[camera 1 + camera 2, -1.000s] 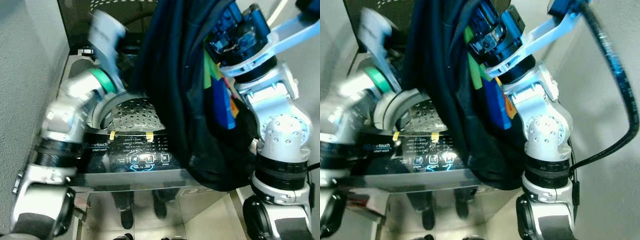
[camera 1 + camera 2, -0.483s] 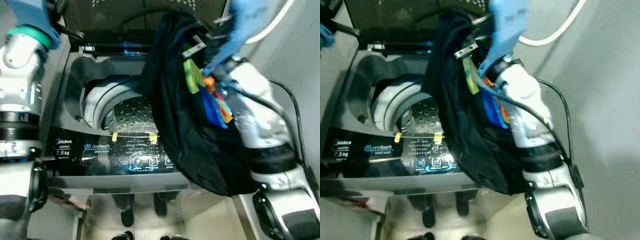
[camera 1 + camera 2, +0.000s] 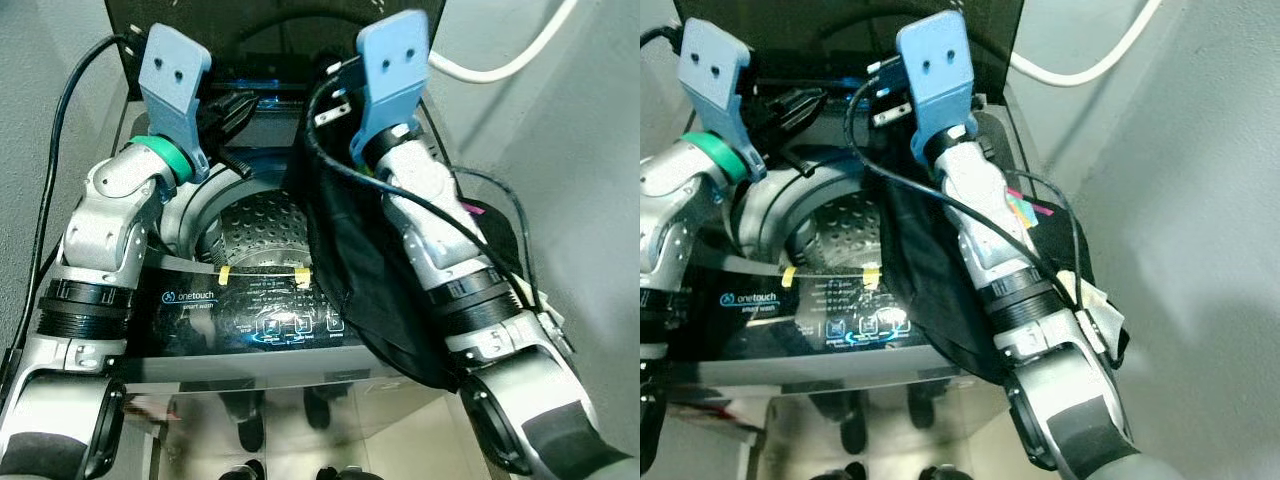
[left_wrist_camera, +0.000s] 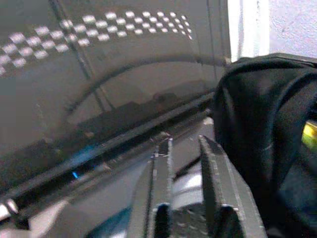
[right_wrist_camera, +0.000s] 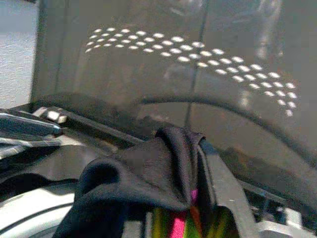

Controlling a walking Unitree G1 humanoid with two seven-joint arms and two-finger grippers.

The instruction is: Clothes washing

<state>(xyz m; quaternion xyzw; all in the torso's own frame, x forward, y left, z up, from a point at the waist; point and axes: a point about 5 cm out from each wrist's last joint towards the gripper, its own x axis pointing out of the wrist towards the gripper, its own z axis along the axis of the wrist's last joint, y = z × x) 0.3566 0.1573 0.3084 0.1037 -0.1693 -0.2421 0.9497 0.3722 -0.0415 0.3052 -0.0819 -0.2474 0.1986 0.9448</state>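
A top-loading washing machine [image 3: 200,300] stands open, its perforated steel drum [image 3: 262,222] showing below the raised dark lid [image 4: 99,74]. A black garment [image 3: 350,270] with a bright printed patch [image 3: 1025,208] hangs over the tub's right rim and down the front. My right gripper [image 5: 181,148] is shut on a bunched fold of the garment [image 5: 148,173], near the lid hinge at the back right. Over the tub's back left, my left gripper [image 4: 183,141] holds nothing, its fingers [image 4: 212,163] slightly apart; the garment [image 4: 267,124] lies just beside it.
The lit control panel [image 3: 270,315] with two yellow tape marks runs along the washer's front. Grey walls close in on both sides. A white hose [image 3: 500,65] curves along the right wall. Black cables [image 3: 330,165] trail from both wrists back along the arms.
The right arm has lowered the garment from high before the camera to the tub's right rim. The left arm has swung to the tub's back left.
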